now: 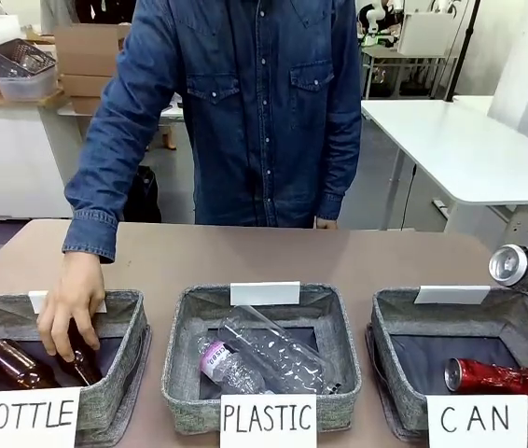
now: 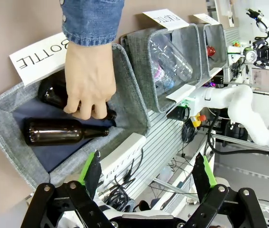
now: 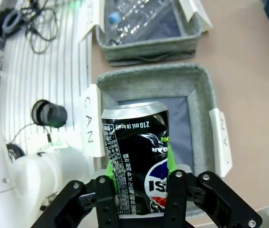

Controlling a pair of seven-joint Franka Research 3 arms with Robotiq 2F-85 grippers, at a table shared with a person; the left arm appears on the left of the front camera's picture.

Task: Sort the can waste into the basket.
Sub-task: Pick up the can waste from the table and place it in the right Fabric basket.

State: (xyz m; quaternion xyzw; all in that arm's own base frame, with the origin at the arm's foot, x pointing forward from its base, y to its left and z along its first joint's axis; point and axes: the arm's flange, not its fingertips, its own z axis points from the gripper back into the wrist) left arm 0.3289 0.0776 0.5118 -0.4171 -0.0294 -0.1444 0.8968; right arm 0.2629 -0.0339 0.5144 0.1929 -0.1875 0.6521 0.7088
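Observation:
My right gripper [image 3: 139, 187] is shut on the dark grey-black can [image 3: 137, 152], which is dented and stands upright between the green pads. It hangs above the CAN basket [image 3: 202, 97]. In the front view this can's silver end [image 1: 508, 264] shows at the far right edge, just above the CAN basket [image 1: 404, 317]. The red can [image 1: 493, 376] lies on its side inside that basket, and it also appears in the left wrist view [image 2: 211, 50]. My left gripper [image 2: 148, 175] is open and holds nothing, off the table's near edge below the BOTTLE basket [image 2: 129, 61].
A person's hand [image 1: 70, 303] reaches into the BOTTLE basket [image 1: 119, 322] and touches one of two brown bottles [image 1: 17, 366]. The PLASTIC basket [image 1: 185, 327] in the middle holds clear plastic bottles [image 1: 264, 359]. Bare brown table [image 1: 245, 257] lies behind the baskets.

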